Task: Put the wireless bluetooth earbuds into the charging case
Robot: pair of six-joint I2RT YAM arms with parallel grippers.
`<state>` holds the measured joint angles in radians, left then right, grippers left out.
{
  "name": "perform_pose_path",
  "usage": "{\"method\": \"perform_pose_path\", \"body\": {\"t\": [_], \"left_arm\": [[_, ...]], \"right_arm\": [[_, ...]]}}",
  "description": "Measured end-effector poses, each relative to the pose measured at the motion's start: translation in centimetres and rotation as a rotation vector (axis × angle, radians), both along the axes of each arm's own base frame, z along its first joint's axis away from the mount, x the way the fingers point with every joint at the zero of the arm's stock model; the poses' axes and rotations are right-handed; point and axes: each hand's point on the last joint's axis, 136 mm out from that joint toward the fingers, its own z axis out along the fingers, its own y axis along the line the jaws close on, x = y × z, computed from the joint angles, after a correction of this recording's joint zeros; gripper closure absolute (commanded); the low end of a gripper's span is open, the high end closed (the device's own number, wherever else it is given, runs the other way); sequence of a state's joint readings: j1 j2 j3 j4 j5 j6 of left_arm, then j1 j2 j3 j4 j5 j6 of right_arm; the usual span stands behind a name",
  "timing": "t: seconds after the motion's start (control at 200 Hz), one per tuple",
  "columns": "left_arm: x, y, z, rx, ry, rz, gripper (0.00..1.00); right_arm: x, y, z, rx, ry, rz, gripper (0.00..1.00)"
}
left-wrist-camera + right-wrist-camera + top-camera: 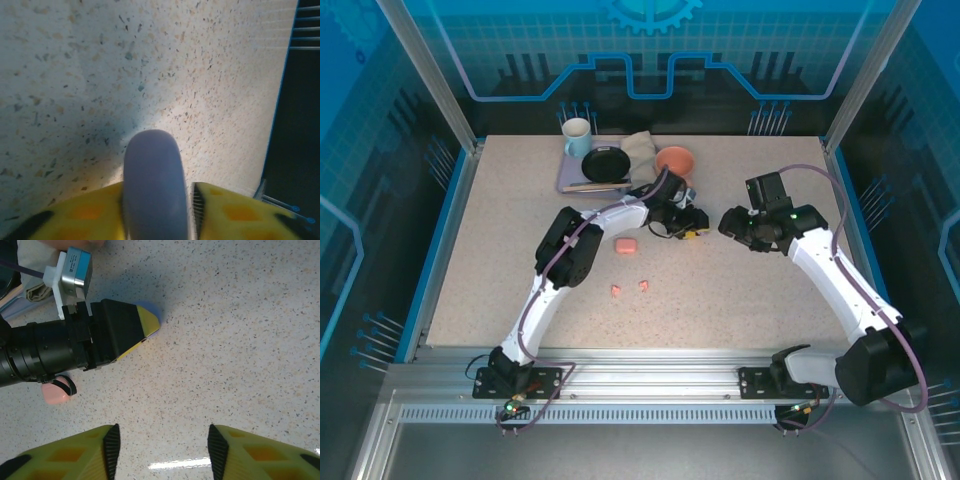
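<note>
Left of centre on the table, two coral earbuds lie loose just in front of the pink case, so by my reading that pair is not yet seated. Further right, the left gripper has a rounded lilac piece between close-set jaws, though I cannot tell whether they press it. The right gripper hangs wide open and empty.

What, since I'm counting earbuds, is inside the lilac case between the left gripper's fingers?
The lilac case shows just its smooth outer shell between the left gripper's fingers; its inside is hidden. Two pink buds lie loose on the table.
</note>
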<state>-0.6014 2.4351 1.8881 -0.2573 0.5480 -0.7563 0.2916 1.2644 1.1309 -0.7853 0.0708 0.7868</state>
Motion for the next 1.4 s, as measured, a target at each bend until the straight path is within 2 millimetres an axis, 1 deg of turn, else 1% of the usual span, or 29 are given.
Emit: {"method": "perform_pose_path", "body": {"t": [0.04, 0.095, 0.155, 0.235, 0.25, 0.26, 0.325, 0.39, 0.425, 0.485, 0.525, 0.54, 0.6, 0.635, 0.67, 0.72, 0.765, 0.785, 0.825, 0.85, 0.915, 0.97, 1.06, 1.166, 1.251, 1.321, 1.401], "left_arm": [[0.0, 0.1, 0.0, 0.013, 0.002, -0.003, 0.33], [-0.1, 0.3, 0.1, 0.030, 0.007, -0.006, 0.23], [0.0, 0.4, 0.5, 0.038, -0.006, -0.011, 0.18], [-0.2, 0.8, 0.7, 0.060, -0.011, -0.023, 0.14], [-0.3, 0.9, 0.8, 0.066, -0.011, -0.025, 0.05], [-0.4, 1.0, 0.7, 0.068, -0.009, -0.025, 0.02], [-0.7, 1.5, 1.3, 0.085, -0.018, -0.033, 0.01], [-1.1, 2.3, 2.6, 0.098, -0.033, -0.034, 0.01], [-1.4, 2.8, 3.7, 0.100, -0.049, -0.037, 0.01], [-1.6, 3.8, 6.1, 0.095, -0.090, -0.031, 0.01], [-1.8, 4.5, 8.0, 0.090, -0.128, -0.026, 0.01], [-1.9, 4.9, 9.2, 0.085, -0.149, -0.023, 0.01], [-2.1, 6.5, 12.2, 0.075, -0.213, -0.007, 0.01], [-2.3, 7.8, 14.4, 0.066, -0.261, 0.010, 0.01], [-2.5, 9.0, 16.2, 0.060, -0.300, 0.028, 0.01], [-2.7, 11.3, 18.7, 0.049, -0.360, 0.069, 0.01], [-2.8, 13.3, 20.3, 0.045, -0.404, 0.106, 0.01], [-2.8, 14.5, 21.0, 0.042, -0.420, 0.130, 0.01], [-2.7, 16.6, 21.7, 0.045, -0.444, 0.175, 0.01], [-2.8, 17.9, 22.0, 0.048, -0.455, 0.205, 0.01], [-2.7, 21.1, 21.8, 0.068, -0.461, 0.280, 0.01], [-2.8, 23.7, 20.7, 0.093, -0.441, 0.348, 0.01], [-3.2, 26.9, 18.7, 0.133, -0.393, 0.426, 0.01], [-3.8, 29.3, 17.0, 0.168, -0.354, 0.491, 0.01], [-4.2, 30.8, 16.5, 0.184, -0.345, 0.536, 0.01], [-4.5, 32.2, 16.5, 0.190, -0.346, 0.579, 0.01], [-4.7, 33.8, 16.6, 0.190, -0.341, 0.634, 0.01]], "right_arm": [[0.0, 0.0, 0.1, 0.001, -0.005, 0.001, 0.40], [-0.1, 0.0, 0.4, 0.003, -0.012, 0.001, 0.38], [-0.2, -0.1, 0.7, 0.005, -0.023, 0.002, 0.37], [-0.4, -0.1, 1.3, 0.009, -0.040, 0.003, 0.36], [-0.5, -0.1, 1.4, 0.010, -0.043, 0.004, 0.36], [-0.5, -0.2, 1.5, 0.010, -0.044, 0.004, 0.35], [-0.8, -0.2, 2.0, 0.015, -0.060, 0.005, 0.35], [-1.1, -0.1, 2.4, 0.016, -0.073, 0.010, 0.35], [-1.2, 0.1, 2.5, 0.015, -0.076, 0.014, 0.35], [-1.4, 0.5, 2.5, 0.007, -0.076, 0.026, 0.34], [-1.5, 1.0, 2.4, 0.000, -0.072, 0.037, 0.33], [-1.6, 1.2, 2.3, -0.003, -0.069, 0.044, 0.33], [-1.7, 2.2, 1.8, -0.023, -0.055, 0.068, 0.30], [-1.6, 2.8, 1.6, -0.035, -0.045, 0.083, 0.29], [-1.5, 3.6, 1.1, -0.049, -0.032, 0.103, 0.28], [-1.0, 4.8, 0.5, -0.073, -0.010, 0.134, 0.27], [-0.5, 5.9, 0.0, -0.095, 0.004, 0.159, 0.26], [-0.2, 6.7, -0.4, -0.106, 0.012, 0.182, 0.25], [0.3, 7.9, -0.8, -0.127, 0.021, 0.217, 0.25], [0.7, 8.8, -1.2, -0.142, 0.026, 0.246, 0.25], [1.8, 11.3, -2.2, -0.176, 0.034, 0.320, 0.24], [2.7, 13.2, -2.8, -0.200, 0.044, 0.365, 0.24], [4.7, 16.3, -3.9, -0.221, 0.065, 0.414, 0.23], [6.6, 19.2, -5.2, -0.238, 0.093, 0.432, 0.20], [7.4, 21.3, -6.8, -0.246, 0.133, 0.427, 0.19], [7.7, 22.4, -8.2, -0.256, 0.171, 0.413, 0.18], [7.6, 23.2, -10.0, -0.272, 0.217, 0.392, 0.17]]}}
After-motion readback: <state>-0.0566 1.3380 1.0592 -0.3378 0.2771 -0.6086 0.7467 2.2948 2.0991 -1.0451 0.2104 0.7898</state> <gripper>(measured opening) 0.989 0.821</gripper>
